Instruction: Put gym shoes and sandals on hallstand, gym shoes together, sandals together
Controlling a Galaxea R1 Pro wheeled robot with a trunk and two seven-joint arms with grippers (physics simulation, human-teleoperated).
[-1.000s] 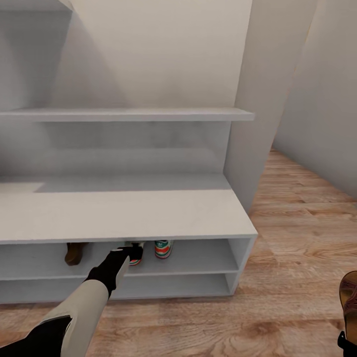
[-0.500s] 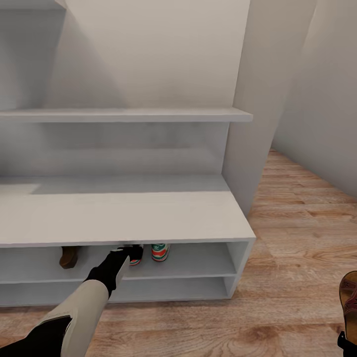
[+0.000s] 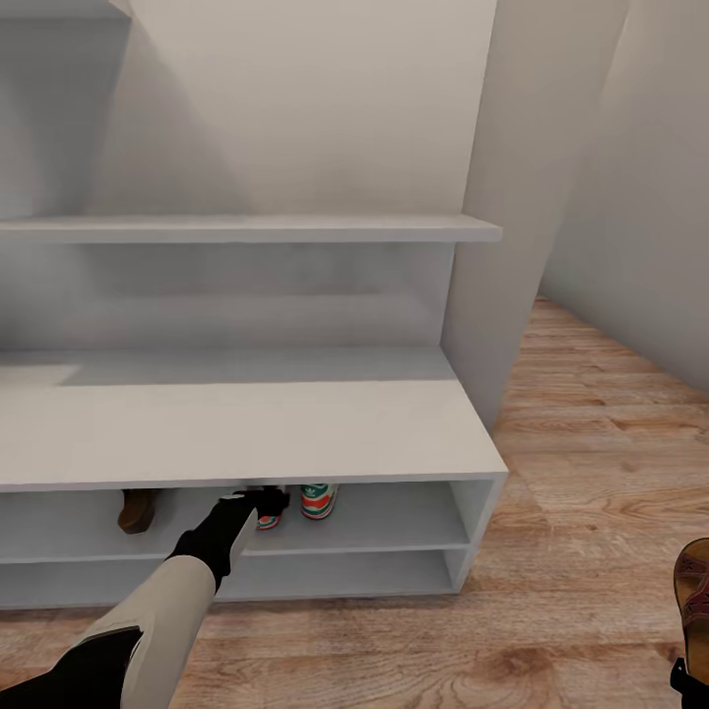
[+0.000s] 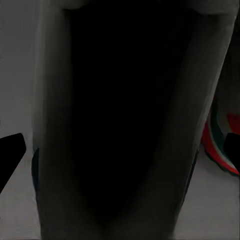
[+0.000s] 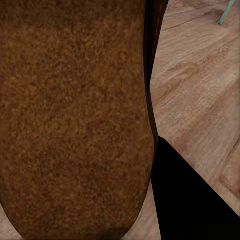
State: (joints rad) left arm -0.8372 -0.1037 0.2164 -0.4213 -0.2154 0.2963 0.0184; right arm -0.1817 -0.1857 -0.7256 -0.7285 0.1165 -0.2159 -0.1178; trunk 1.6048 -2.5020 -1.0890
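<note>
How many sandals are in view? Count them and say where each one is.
2. One sandal stands on the rack's upper shelf, left of the sneakers. The other sandal is at the right gripper, above the floor, partly cut off by the frame edge.

The left arm reaches forward and up from the lower left of the head view, its pale forearm sleeve leading into a black wrist. The left gripper (image 3: 264, 500) sits at the far end of that arm, dark and small; whether its jaws are parted or closed cannot be made out. In the left wrist view a black finger (image 4: 11, 157) shows at each side edge. The right gripper (image 3: 681, 677) appears as a black piece at the lower right corner, and its black finger (image 5: 190, 200) shows in the right wrist view.
</note>
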